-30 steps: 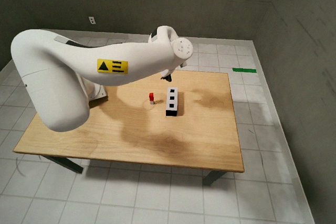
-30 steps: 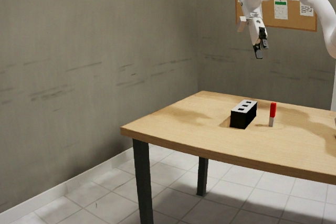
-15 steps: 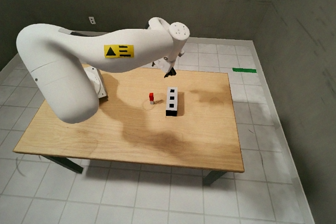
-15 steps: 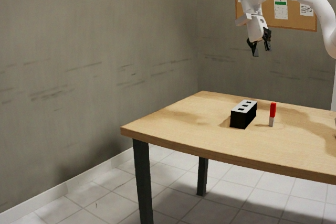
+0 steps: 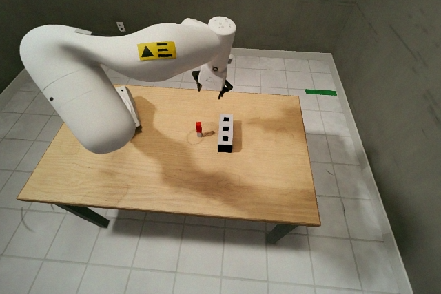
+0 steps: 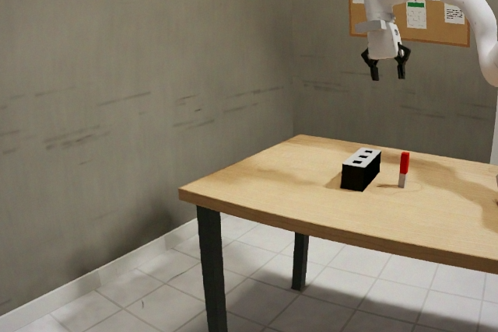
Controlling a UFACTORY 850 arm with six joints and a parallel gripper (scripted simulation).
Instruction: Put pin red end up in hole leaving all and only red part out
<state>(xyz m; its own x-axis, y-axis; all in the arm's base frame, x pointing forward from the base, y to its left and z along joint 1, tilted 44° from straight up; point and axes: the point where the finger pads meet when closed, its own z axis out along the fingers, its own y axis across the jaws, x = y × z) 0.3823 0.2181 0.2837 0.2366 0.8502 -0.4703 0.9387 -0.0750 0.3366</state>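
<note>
Your gripper (image 6: pixel 386 73) hangs high above the table (image 6: pixel 281 207), wide open and holding nothing. The pin (image 6: pixel 403 169) stands on the table with its red end up, just beside the block (image 6: pixel 359 171), not touching it.

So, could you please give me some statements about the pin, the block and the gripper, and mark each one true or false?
1. The red-and-grey pin stands upright on the wooden table, red end up. True.
2. The pin sits in a hole of the black block with the white top. False: it stands beside the block, apart from it.
3. The block's white top shows three square holes in a row. True.
4. The white arm's gripper is shut on the pin. False: it is open, empty, high above the table.
5. The block lies on the floor. False: it rests on the table.
</note>
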